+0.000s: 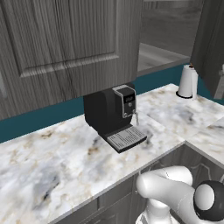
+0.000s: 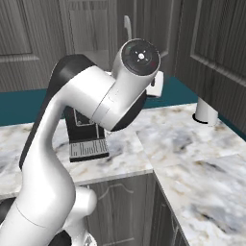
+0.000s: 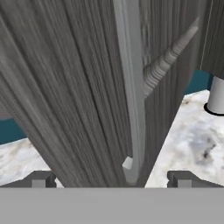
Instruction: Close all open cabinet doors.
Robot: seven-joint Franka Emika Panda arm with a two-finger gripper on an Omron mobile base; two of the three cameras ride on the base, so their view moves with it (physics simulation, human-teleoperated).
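Your jaws stand spread wide with nothing between them, the gripper (image 3: pixel 111 178) hard up against an open cabinet door (image 3: pixel 87 87) whose slim silver bar handle (image 3: pixel 131 96) runs up the middle of the hand view. Expect a stiff, rigid panel, light on its hinge but slick on its face, so I would push flat on the wood near the handle edge, away from the hinge, instead of pinching the bar. Below, the marble surface (image 1: pixel 52 162) carries a black coffee machine (image 1: pixel 114 114) and a white paper-towel roll (image 1: pixel 187 82) against the teal wall, another cabinet door (image 1: pixel 65 39) hangs over the machine, and an open cabinet (image 1: pixel 162 35) gapes beside it.
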